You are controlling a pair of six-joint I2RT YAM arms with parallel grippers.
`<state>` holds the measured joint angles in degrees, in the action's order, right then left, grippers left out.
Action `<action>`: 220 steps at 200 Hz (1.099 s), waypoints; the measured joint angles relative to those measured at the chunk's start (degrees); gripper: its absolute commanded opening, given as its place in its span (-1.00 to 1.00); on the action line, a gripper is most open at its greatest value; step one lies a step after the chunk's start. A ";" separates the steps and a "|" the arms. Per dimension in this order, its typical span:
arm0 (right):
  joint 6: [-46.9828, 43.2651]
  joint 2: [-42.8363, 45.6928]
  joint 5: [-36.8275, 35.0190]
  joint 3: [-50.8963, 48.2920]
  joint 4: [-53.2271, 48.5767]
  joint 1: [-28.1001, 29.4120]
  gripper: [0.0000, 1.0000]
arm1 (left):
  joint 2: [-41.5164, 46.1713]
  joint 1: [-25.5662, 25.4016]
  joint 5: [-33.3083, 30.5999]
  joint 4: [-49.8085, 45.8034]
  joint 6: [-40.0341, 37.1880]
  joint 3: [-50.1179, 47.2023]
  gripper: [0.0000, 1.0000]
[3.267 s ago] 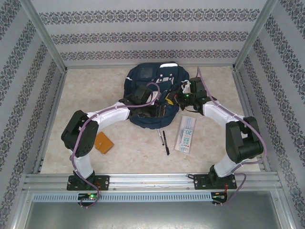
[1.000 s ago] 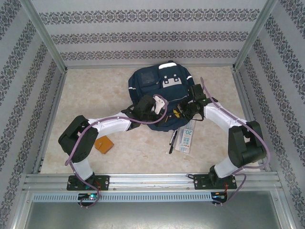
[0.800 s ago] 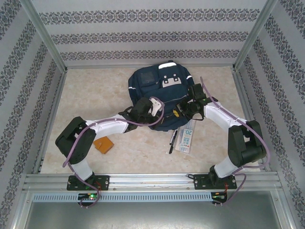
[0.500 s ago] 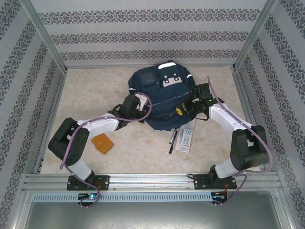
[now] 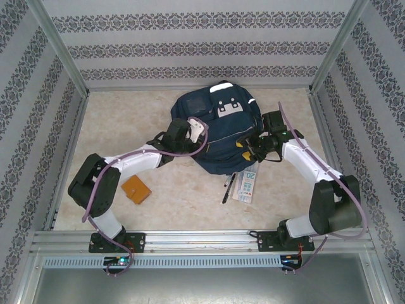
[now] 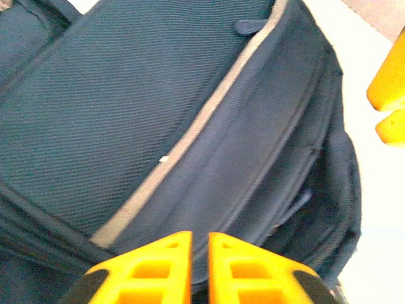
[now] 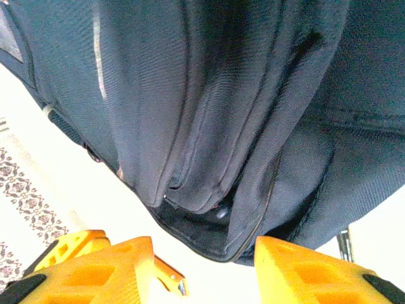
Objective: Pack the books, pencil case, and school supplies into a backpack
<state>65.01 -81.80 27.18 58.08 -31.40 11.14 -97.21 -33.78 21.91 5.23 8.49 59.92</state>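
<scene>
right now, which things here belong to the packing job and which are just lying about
For the job: backpack, orange booklet, pens, pencil case

Just surroundings: table, patterned walls, metal rail

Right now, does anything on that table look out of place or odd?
Slightly. The backpack lies flat with its near edge seemingly over the far ends of the pencil case and the pens, so they look pinned rather than packed. The orange booklet sits alone to the left.
</scene>
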 measured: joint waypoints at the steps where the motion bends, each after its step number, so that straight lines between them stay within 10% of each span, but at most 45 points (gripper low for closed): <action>1: -0.17 0.11 -0.31 0.24 -0.20 0.02 -0.07 | -0.02 -0.02 0.07 0.00 0.07 0.00 -0.46; 220: -27.54 -14.51 -14.45 14.21 -1.73 0.07 0.04 | -5.05 -6.36 0.52 0.61 3.54 -0.79 -0.09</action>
<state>37.47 -96.31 12.73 72.29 -33.12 11.20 -102.26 -40.14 22.44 5.85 12.03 59.13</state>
